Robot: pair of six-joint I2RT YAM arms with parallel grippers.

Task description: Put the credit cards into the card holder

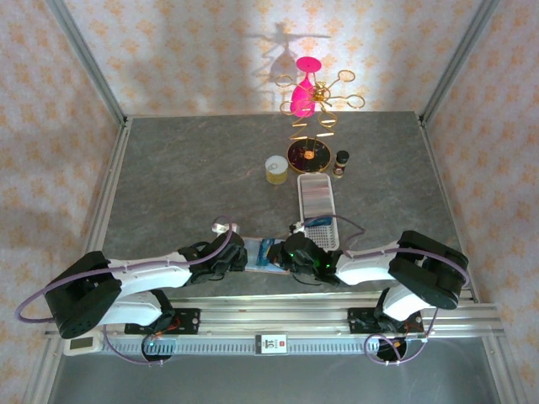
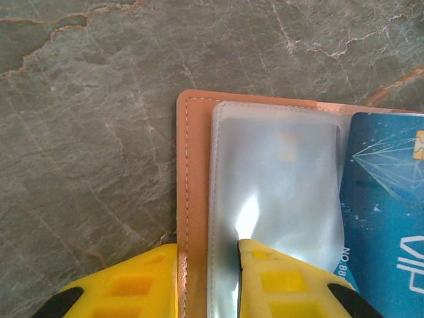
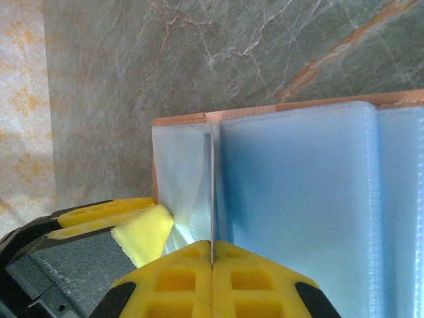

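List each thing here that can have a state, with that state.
card holder: open, flat on the table
blue card: tilted up, beside the clear sleeve
left tool: partly shut, straddling the holder's edge
right tool: shut on the blue card, edge-on
dark bottle: upright

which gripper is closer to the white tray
Right: the right gripper is at the near end of the white tray; the left gripper sits farther left, past the card holder.

You can read only "NO 88", printed sideways along the edge of the blue credit card; its larger white letters are cut off
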